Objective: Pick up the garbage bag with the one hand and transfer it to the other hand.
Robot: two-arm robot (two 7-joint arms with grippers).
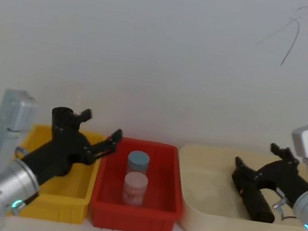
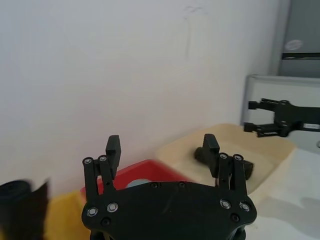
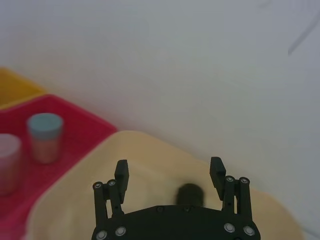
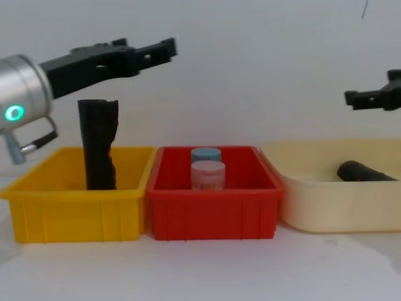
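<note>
Both grippers empty

We see the left gripper point(image 1: 102, 124) spread wide above the yellow bin point(image 4: 75, 216), where the garbage bag point(image 4: 98, 150) stands upright (untouched); right gripper point(image 1: 256, 154) gapes too, over the cream tub point(image 4: 332, 207).

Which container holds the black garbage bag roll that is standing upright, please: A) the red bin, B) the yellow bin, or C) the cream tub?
B: the garbage bag stands upright in the yellow bin, its top well above the rim, while the other black roll lies on its side in the cream tub.
</note>
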